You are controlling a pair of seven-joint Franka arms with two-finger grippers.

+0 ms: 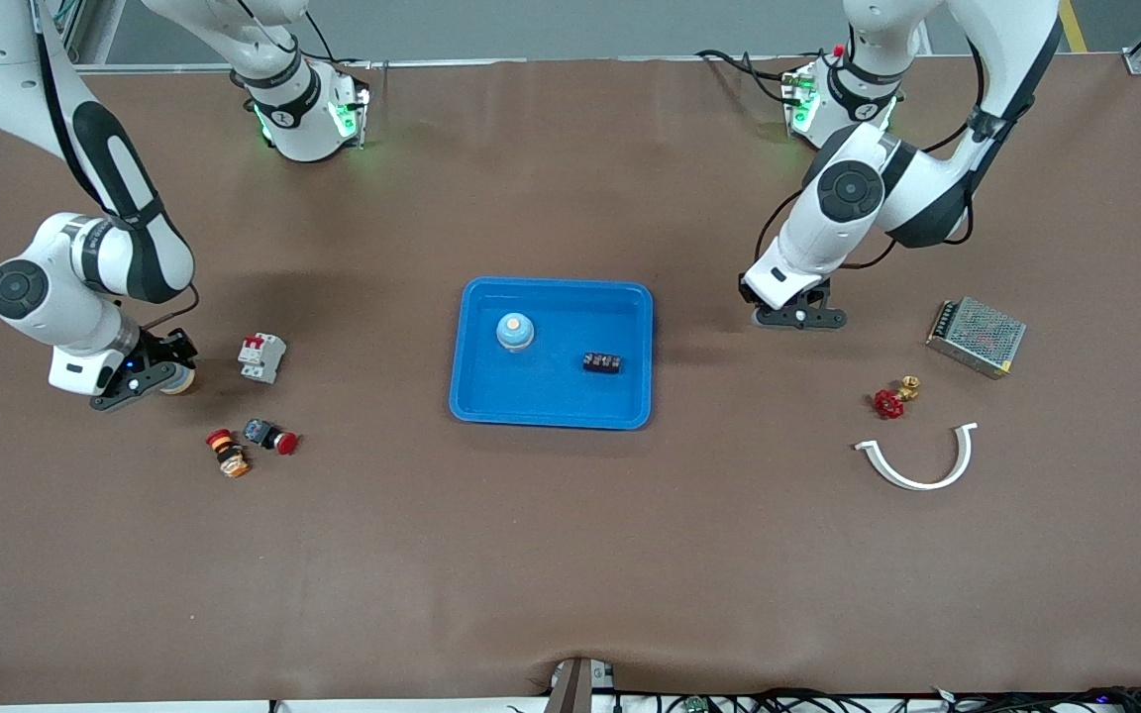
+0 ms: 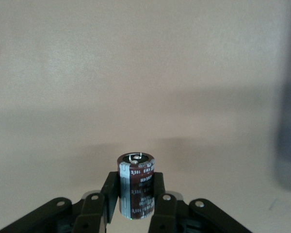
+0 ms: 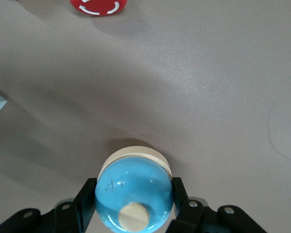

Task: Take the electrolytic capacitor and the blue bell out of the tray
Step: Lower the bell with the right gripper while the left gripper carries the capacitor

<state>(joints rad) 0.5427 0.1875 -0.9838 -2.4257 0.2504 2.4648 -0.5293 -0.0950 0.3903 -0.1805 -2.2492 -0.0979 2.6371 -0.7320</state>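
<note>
Left gripper [image 1: 796,319]: closed on the capacitor [image 2: 136,186], which lies on its side between the 2 fingers [image 2: 158,191] (top face pointing sideways). The gripper sits over bare table [image 1: 570,555] between the tray [image 1: 471,396] and the power supply [image 1: 976,336]. The red valve [image 1: 889,402] and the white bracket [image 1: 917,460] lie toward the left arm's end of the table from this gripper, nearer the front camera.

Right gripper [image 1: 150,374]: closed on a bell [image 3: 134,193], blue dome with a cream button, held between the 2 fingers [image 3: 86,196] low over the table at the right arm's end. The breaker [image 1: 261,356] stands just beside this gripper, toward the tray. The red button [image 1: 271,436] and the orange-black button [image 1: 228,454] lie near it, nearer the front camera.

Tray: blue, at the table's centre, between the 2 grippers. It holds a second bell [image 1: 515,331] and a black terminal block [image 1: 604,363], set apart from each other.
</note>
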